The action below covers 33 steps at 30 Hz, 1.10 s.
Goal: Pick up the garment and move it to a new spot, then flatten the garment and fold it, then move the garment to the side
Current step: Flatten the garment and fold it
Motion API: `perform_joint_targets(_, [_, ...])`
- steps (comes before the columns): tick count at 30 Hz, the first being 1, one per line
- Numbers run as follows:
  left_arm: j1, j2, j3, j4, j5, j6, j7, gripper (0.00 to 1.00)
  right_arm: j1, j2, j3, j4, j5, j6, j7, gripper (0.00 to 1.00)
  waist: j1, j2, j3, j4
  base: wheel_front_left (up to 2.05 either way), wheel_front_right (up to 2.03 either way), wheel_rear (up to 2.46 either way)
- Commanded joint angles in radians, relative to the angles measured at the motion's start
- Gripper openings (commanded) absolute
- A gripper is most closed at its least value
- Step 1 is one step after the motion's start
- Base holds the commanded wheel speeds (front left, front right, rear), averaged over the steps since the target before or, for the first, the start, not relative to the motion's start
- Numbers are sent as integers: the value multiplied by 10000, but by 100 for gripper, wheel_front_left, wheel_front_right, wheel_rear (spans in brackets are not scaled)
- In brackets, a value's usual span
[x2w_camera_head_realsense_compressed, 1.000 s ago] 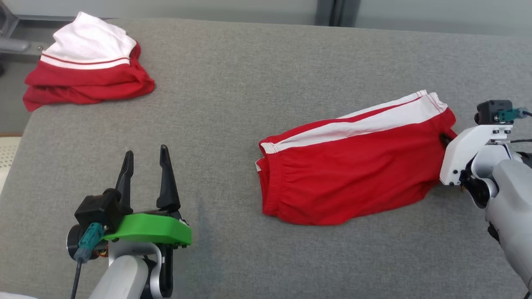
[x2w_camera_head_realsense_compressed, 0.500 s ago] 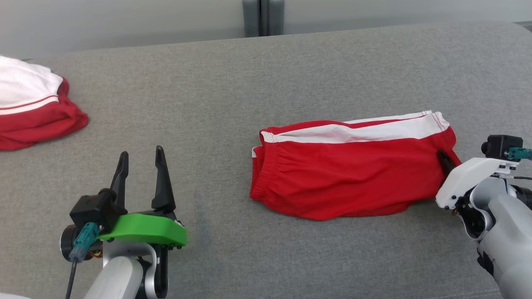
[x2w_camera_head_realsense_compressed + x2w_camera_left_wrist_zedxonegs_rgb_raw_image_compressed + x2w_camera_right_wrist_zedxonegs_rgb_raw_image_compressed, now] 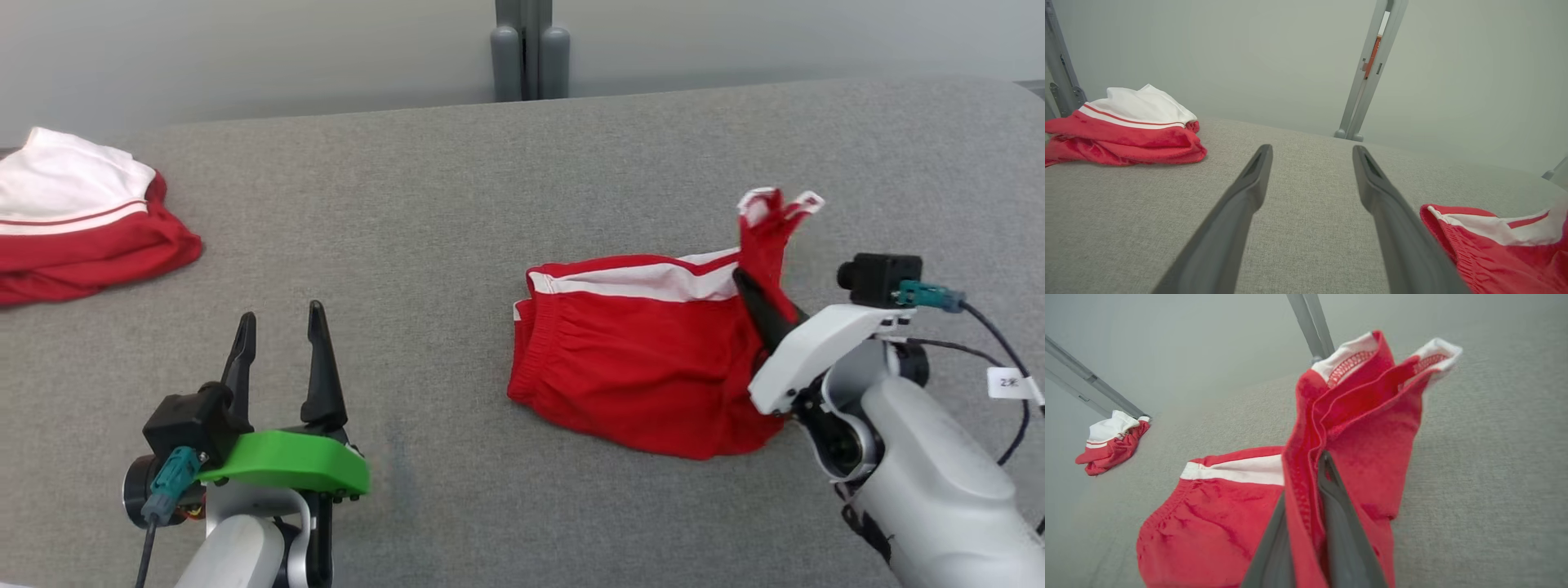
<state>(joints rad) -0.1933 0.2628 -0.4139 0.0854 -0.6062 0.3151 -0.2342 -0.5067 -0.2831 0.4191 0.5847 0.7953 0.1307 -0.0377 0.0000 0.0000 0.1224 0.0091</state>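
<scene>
A grey fabric surface (image 3: pixel 424 245) spans the head view from edge to edge. The red garment (image 3: pixel 637 367), shorts with a white side stripe, lies on it right of centre, waistband toward the middle of the frame. Its right end is pulled up into a bunched peak whose white-trimmed hem corners point at the top of the frame.

The right arm's pale forearm rises from the lower right corner and angles up and left. The right gripper (image 3: pixel 741 280) is pressed together on the raised end of the garment. In the right wrist view, red cloth is pinched between the two dark fingers (image 3: pixel 1339 522), and one finger seems partly buried in the folds.

The left arm stands at the lower left, its green wrist plate level. The left gripper (image 3: pixel 282 313) points up the frame, jaws spread, over bare fabric and well apart from the garment.

A second red and white garment (image 3: pixel 73 229) lies crumpled at the left edge. A grey post (image 3: pixel 529 49) stands at top centre.

Half a second ago the garment lay stretched long and flat, with the right gripper low at its right end. Now that end is lifted and drawn leftward, so the cloth spans less of the frame. The camera has shifted slightly. The left gripper's pose has shifted a little.
</scene>
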Motion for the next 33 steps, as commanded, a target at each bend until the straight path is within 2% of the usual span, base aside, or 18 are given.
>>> perform_joint_targets(1, [157, 37, 27, 2, 14, 39, -28, 100, 275, 241, 145, -377, 67, 1, 142, 0, 0, 0, -202, 367, 0, 0, 0])
perform_joint_targets(7, [166, 66, -90, 58, 109, 26, -33, 100, 755, 1063, 446, -1069, 3, 1, 592, 0, 0, 0, -300, 918, 0, 0, 0])
perform_joint_targets(11, [145, -3, -210, 150, 139, -32, -34, 100, 840, 1596, 390, -711, -146, 1, 649, 0, 0, 0, -325, 1217, 0, 0, 0])
perform_joint_targets(18, [188, -64, -278, 272, 118, -43, -64, 100, 674, 2029, 337, 24, -256, 1, 575, 0, 0, 0, -391, 1451, 0, 0, 0])
perform_joint_targets(19, [207, -59, -277, 285, 108, -43, -68, 100, 667, 2081, 337, 115, -179, 1, 607, 29, 0, 0, -411, 1457, 0, 0, 0])
perform_joint_targets(20, [225, -52, -273, 293, 99, -37, -63, 100, 654, 2123, 385, 147, -157, 1, 636, 77, 0, 0, -426, 1452, 0, 0, 0])
perform_joint_targets(21, [252, -42, -263, 303, 86, -18, -68, 100, 650, 2167, 458, 138, -110, 2, 648, 100, 0, 0, -445, 1435, 0, 0, 0])
perform_joint_targets(28, [357, -99, -350, 343, 39, 7, -73, 100, 1052, 2134, 837, -632, 410, 1, 629, 100, 0, 0, -588, 1192, 0, 0, 0])
perform_joint_targets(33, [395, -115, -412, 328, 16, 33, -65, 100, 1434, 1581, 436, -1712, 579, 1, 341, 100, 0, 0, -623, 1015, 0, 0, 0])
